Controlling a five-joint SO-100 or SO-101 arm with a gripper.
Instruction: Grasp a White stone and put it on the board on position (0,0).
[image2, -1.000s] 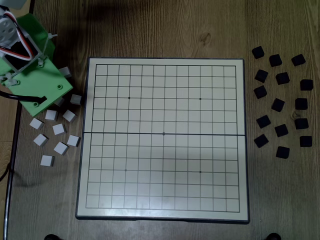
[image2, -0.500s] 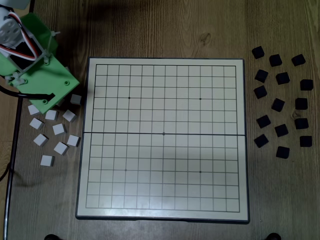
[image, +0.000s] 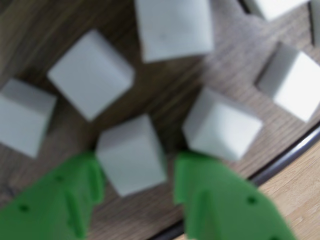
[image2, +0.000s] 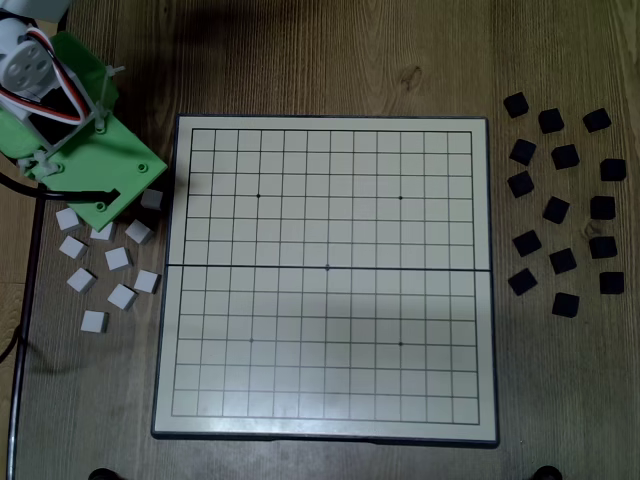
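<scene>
Wrist view shows the White stone (image: 131, 154) lying on the wooden surface (image: 45, 35) between the spread green jaws, not yet pinched. Other white blocks (image: 91, 73) lie just beyond the jaws. Fixed view shows the board (image2: 325, 280) well apart.

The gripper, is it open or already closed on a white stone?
Open. In the wrist view the gripper has its green fingers either side of one white stone, with a gap showing on the right.
</scene>
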